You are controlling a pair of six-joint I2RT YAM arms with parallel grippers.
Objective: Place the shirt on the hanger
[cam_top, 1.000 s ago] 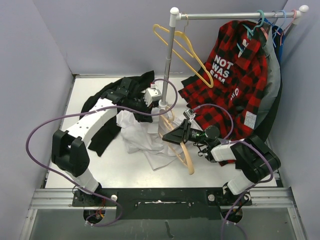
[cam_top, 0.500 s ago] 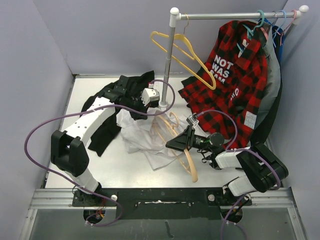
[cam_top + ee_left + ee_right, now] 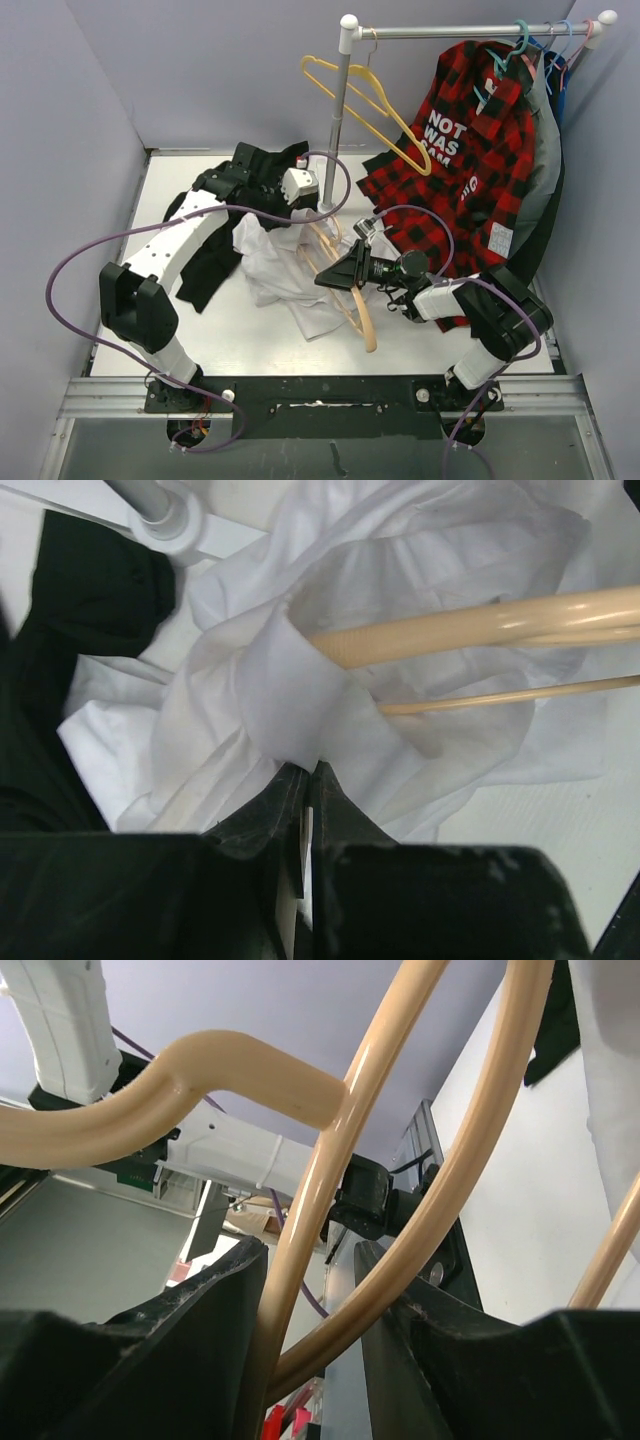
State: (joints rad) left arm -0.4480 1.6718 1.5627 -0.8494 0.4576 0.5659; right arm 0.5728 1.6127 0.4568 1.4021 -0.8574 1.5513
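Shirt [image 3: 300, 680] lies crumpled on the table [image 3: 240, 330], a fold pinched in the left gripper's [image 3: 308, 780] closed jaws; the right gripper [image 3: 332, 277] clamps the hanger [image 3: 362, 315], whose end enters the cloth.

We take this for a robotics lab: lavender partitions [image 3: 60, 150] box a white counter [image 3: 240, 340] edged by an aluminium rail [image 3: 320, 402].

Our left arm [image 3: 185, 235] reaches from seven o'clock toward the centre. Our left gripper [image 3: 308, 772] points down, jaws pinched tight on the shirt [image 3: 300, 680]. Our right arm [image 3: 470, 295] folds at five o'clock, forearm aimed at nine o'clock. Our right gripper [image 3: 310, 1270] clasps the hanger [image 3: 250, 1070] between partly spread jaws.
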